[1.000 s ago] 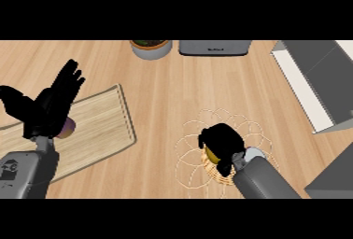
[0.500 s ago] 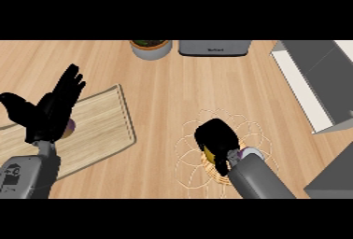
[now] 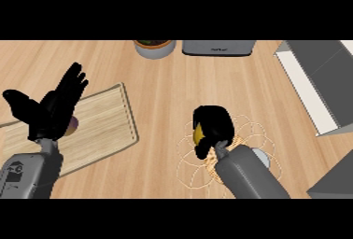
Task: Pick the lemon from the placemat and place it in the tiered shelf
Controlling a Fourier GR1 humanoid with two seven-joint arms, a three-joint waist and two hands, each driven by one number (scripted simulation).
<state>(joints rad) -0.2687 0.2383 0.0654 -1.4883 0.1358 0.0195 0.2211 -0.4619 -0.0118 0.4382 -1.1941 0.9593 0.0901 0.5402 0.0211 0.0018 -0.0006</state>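
Observation:
My right hand (image 3: 213,123) is curled over the yellow lemon (image 3: 198,134), of which only a sliver shows at the hand's left side. Both are above the round wire-patterned placemat (image 3: 189,163) at the lower middle of the head view. The grey tiered shelf (image 3: 324,74) stands at the right edge, apart from the hand. My left hand (image 3: 53,107) rests open with fingers up at the left, over a wooden board.
A light wooden cutting board (image 3: 96,126) lies at the left, with a small purple thing (image 3: 71,124) half hidden behind the left hand. A grey pot (image 3: 154,47) and a grey appliance (image 3: 218,47) stand at the far edge.
My right hand has shifted a little up and left over the placemat and closed more around the lemon. The left hand has barely moved.

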